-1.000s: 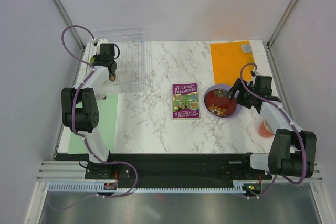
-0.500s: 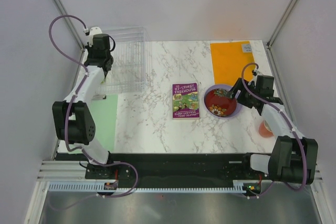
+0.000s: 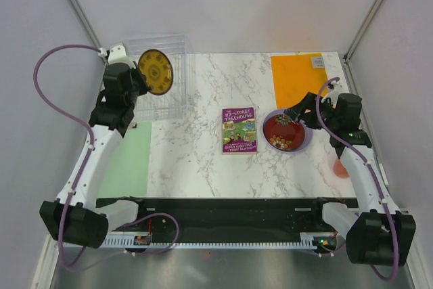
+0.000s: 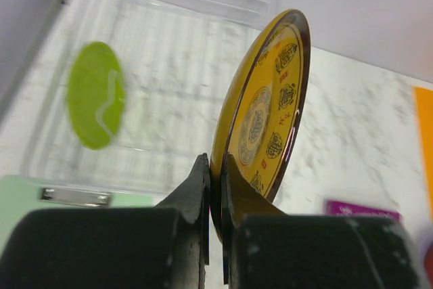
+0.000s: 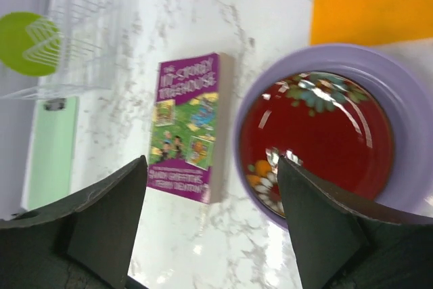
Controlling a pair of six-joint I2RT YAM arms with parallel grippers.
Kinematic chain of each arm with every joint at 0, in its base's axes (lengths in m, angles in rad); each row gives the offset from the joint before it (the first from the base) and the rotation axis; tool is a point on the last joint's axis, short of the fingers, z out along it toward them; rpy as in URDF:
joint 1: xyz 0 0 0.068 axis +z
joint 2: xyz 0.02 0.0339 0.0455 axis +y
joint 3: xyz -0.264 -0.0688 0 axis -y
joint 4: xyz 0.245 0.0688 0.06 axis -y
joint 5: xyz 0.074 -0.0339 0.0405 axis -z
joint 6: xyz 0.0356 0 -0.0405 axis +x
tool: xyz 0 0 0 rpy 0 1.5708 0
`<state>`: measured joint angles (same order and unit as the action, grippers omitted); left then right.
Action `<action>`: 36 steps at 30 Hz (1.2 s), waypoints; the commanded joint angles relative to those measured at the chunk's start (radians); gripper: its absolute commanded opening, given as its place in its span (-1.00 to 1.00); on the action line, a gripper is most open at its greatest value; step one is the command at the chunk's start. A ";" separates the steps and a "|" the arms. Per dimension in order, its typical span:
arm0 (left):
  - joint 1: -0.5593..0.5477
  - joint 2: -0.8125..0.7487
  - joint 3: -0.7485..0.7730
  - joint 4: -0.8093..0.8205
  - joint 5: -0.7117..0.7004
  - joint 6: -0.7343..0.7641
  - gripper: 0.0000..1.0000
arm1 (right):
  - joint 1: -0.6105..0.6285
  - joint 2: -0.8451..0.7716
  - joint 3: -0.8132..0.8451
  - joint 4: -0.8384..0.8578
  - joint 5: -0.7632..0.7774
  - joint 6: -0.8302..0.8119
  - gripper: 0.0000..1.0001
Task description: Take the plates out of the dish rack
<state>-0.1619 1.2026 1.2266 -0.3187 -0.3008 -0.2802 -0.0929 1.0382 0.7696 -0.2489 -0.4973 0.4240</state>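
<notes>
Right of the clear ribbed plastic dish rack (image 3: 177,93), the right fingers (image 5: 318,214) hung spread over the dark red patterned plate (image 5: 318,137) nested in the large lavender plate (image 5: 338,57). Above the rack, the left fingers (image 4: 194,191) pinched the round yellow patterned plate (image 4: 267,109) by its rim, probably bound for that stack next; the lime green plate (image 4: 95,94) stood racked. A second earlier those fingers were down inside the rack.

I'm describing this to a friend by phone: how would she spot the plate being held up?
Find the clear dish rack at the far left corner of the marble table. Just above it, the left pincer grips a yellow plate on edge by its rim. It alone is in the air, patterned with a dark rim; the lime green plate sits in the rack.
</notes>
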 commanded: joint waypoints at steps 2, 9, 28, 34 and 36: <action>-0.011 -0.084 -0.168 0.087 0.454 -0.270 -0.95 | 0.131 -0.032 -0.001 0.193 -0.103 0.128 0.70; -0.068 -0.097 -0.309 0.230 0.646 -0.402 -0.96 | 0.364 0.032 -0.012 0.388 -0.029 0.243 0.69; -0.240 -0.089 -0.397 0.345 0.687 -0.485 -0.95 | 0.512 0.244 0.020 0.534 -0.015 0.298 0.69; -0.283 -0.084 -0.443 0.382 0.683 -0.511 -0.95 | 0.529 0.292 0.023 0.566 -0.021 0.306 0.61; -0.292 -0.083 -0.460 0.403 0.684 -0.524 -0.95 | 0.533 0.313 0.023 0.585 -0.027 0.312 0.36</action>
<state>-0.4286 1.1236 0.7860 -0.0200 0.3515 -0.7391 0.4301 1.3186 0.7654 0.2539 -0.5171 0.7185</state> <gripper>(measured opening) 0.060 0.767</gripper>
